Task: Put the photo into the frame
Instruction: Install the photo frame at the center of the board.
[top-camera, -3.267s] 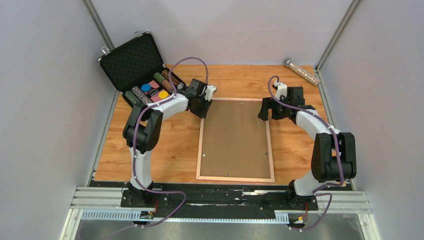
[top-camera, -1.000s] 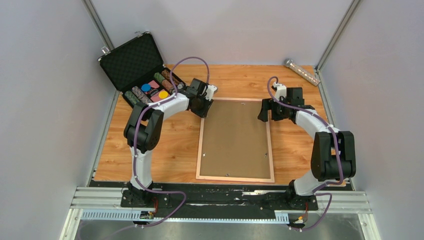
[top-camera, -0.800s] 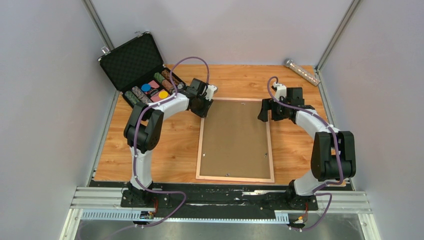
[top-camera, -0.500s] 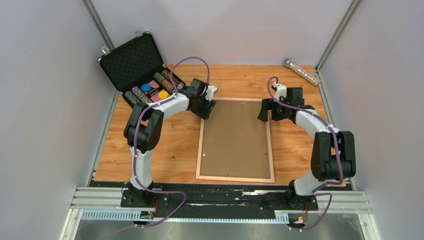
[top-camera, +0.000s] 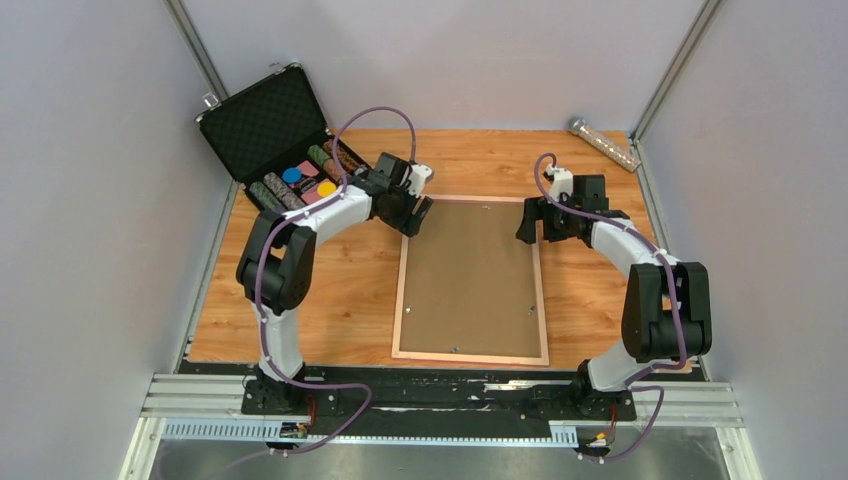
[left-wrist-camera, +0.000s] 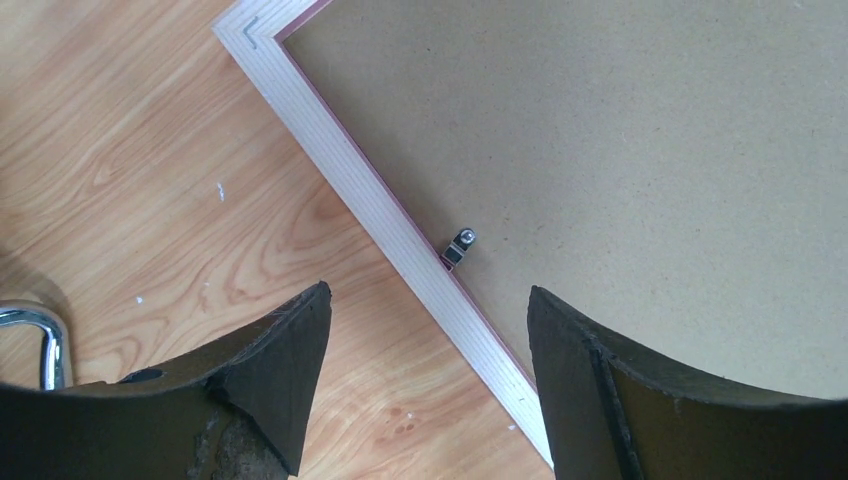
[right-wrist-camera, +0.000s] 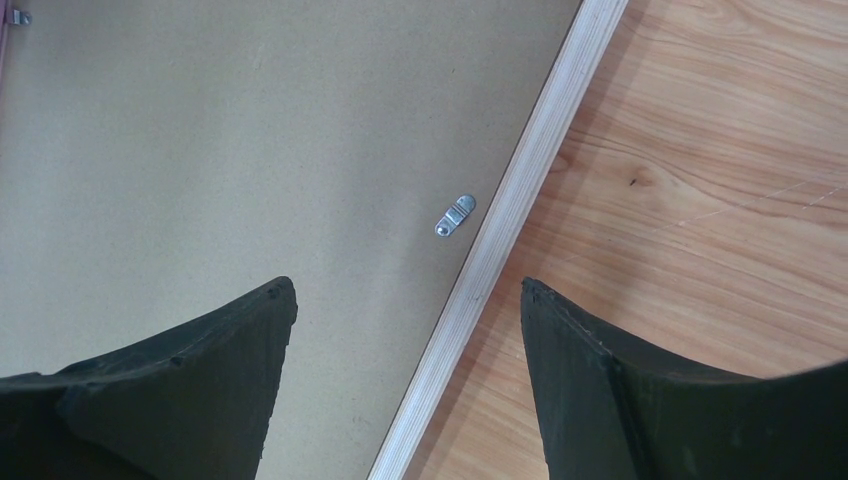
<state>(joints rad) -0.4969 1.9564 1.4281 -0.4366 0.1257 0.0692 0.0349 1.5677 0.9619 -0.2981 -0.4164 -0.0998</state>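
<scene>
Hovering over the frame's (top-camera: 470, 358) far end, left hand (left-wrist-camera: 428, 300) and right hand (right-wrist-camera: 408, 290) point down, both spread wide.

I look down on a warm wood-grain table (top-camera: 330, 300) boxed in by plain pale grey panels: a back wall (top-camera: 450, 60), a left wall (top-camera: 90, 250) and a right wall (top-camera: 770, 200). Slim aluminium posts (top-camera: 195, 50) run up the two far corners. A silver slotted rail (top-camera: 195, 395) lines the near edge, with a dull grey surface (top-camera: 450, 462) below it. The light I get is soft and even, and the shadows are faint.
</scene>
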